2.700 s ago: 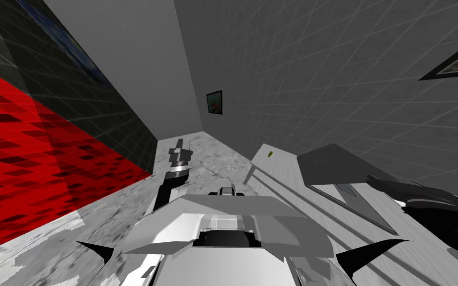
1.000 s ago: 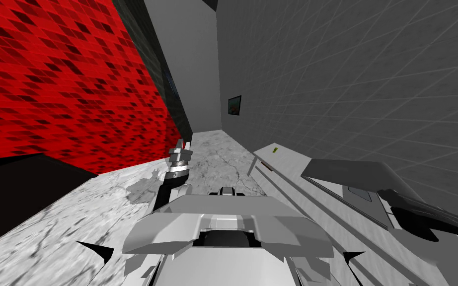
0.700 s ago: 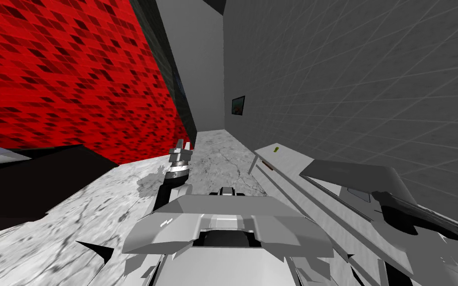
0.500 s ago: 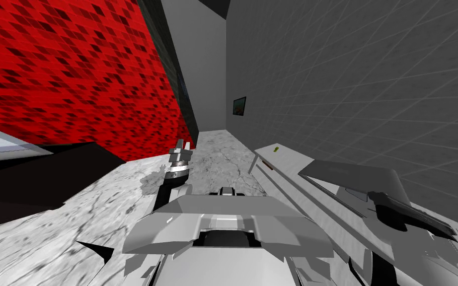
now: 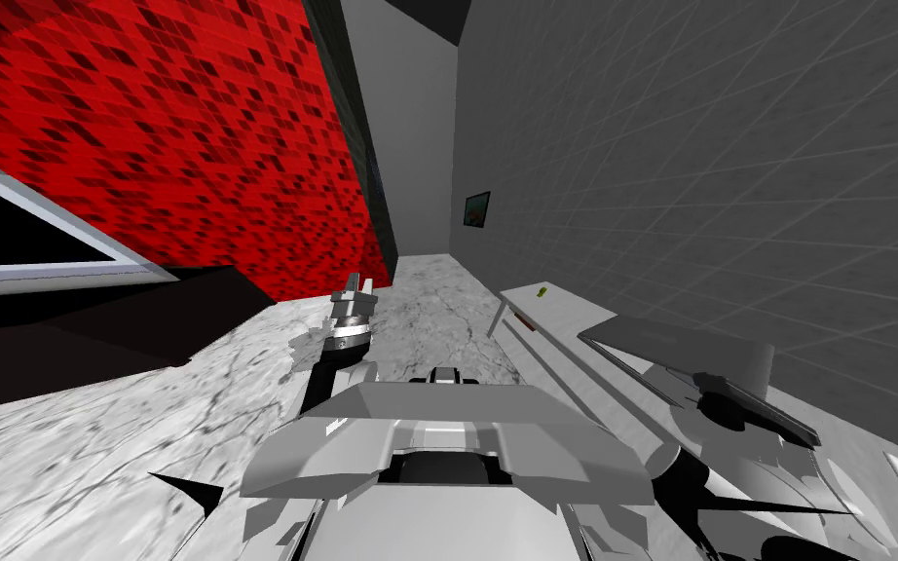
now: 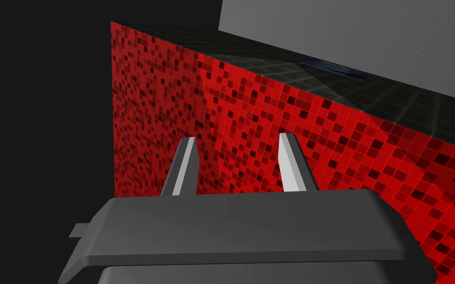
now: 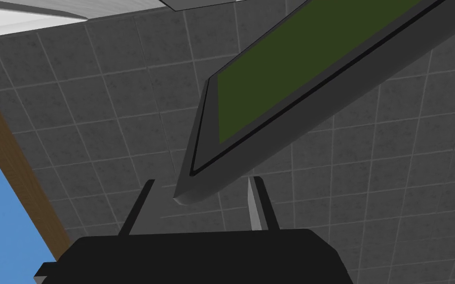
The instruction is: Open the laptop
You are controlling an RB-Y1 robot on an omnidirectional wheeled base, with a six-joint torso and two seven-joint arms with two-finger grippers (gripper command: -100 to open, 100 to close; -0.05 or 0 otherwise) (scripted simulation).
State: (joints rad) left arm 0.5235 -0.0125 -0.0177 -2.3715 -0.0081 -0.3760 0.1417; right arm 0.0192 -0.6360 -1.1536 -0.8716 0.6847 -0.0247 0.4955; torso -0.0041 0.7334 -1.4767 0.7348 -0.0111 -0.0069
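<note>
Right wrist view: laptop lid (image 7: 310,84) corner inside released right hand (image 7: 199,180), rest cut off; left hand (image 6: 237,138) released.

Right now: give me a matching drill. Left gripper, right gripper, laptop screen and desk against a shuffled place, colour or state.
1. left gripper
2. right gripper
3. laptop screen
4. desk

A. dark green
B. open, laptop lid corner between its fingers
C. white, along the grey wall
D. open, facing the red tiled wall

Pairs: 1-D, 2-B, 3-A, 4-C
</note>
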